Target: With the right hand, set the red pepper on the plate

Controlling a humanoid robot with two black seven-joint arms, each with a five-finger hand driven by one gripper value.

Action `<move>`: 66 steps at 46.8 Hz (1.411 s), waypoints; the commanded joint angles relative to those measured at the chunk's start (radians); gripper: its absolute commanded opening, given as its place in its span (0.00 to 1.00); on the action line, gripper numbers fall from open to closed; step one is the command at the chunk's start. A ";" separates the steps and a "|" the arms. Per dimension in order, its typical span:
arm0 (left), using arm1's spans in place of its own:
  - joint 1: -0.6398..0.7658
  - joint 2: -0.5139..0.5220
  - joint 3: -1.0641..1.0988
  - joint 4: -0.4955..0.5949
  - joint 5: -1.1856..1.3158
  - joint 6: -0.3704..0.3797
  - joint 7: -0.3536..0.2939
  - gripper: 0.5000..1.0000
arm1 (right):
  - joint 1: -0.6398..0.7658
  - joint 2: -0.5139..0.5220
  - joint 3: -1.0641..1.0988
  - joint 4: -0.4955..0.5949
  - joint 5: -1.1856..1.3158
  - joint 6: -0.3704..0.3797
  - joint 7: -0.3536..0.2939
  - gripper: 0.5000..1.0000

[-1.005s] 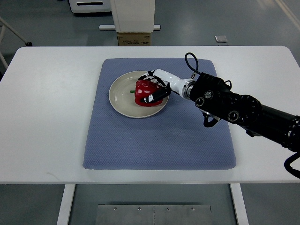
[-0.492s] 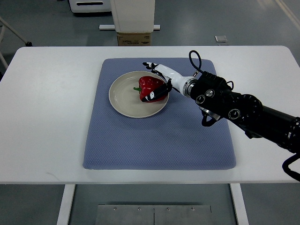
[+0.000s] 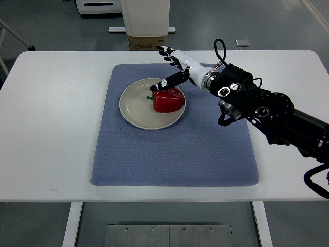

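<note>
Pepper (image 3: 167, 100) on plate (image 3: 134, 107), right hand (image 3: 176, 66) open above it.
Pepper lies on the plate's right half, long axis roughly left-right, green stem pointing left toward plate centre. Hand empty, fingers spread, thumb tip just at pepper's upper edge; contact unclear. Plate sits on blue mat (image 3: 175, 149) on white counter (image 3: 51, 128). Right arm's far end is cut off at picture's edge.

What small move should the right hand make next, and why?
Probably draw the right hand up and back toward the right edge. The pepper lies on the plate, the fingers are spread and hold nothing, so only clearing away seems left.
</note>
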 commanded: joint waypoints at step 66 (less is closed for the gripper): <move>0.000 0.000 0.000 0.000 0.000 0.000 0.000 1.00 | -0.428 -0.149 0.685 0.088 0.015 0.051 -0.002 1.00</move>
